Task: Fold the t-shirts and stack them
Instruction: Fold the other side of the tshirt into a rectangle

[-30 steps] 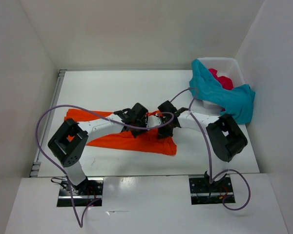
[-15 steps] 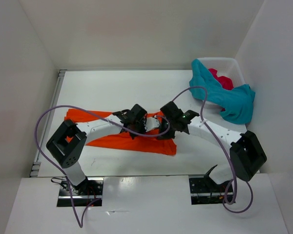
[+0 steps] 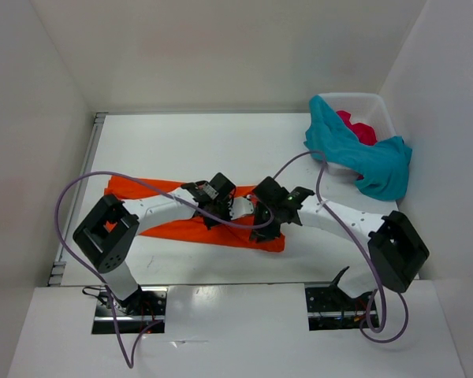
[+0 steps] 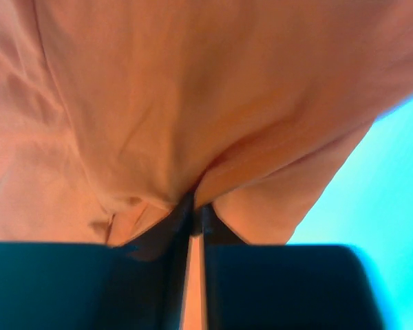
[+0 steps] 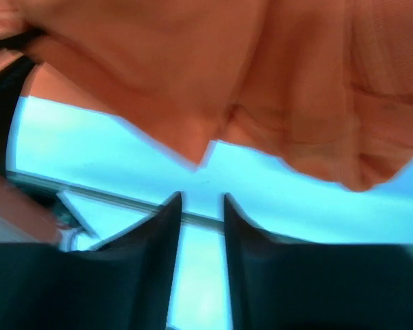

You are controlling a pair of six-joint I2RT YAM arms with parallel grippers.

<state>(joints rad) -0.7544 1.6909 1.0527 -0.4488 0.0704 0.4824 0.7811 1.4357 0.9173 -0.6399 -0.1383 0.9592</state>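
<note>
The right gripper (image 5: 203, 199) has just let go: its jaws stand parted, clear of the orange shirt (image 3: 173, 230). The left gripper (image 4: 195, 205) still pinches a fold of it. The shirt lies by the table's (image 3: 181, 150) near edge, left of centre; this fold seems laid.

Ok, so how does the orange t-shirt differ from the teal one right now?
The orange t-shirt lies spread on the table; the teal t-shirt hangs crumpled over the basket rim. The left gripper pinches the orange one; the teal one is untouched. Both are plain cloth.
</note>
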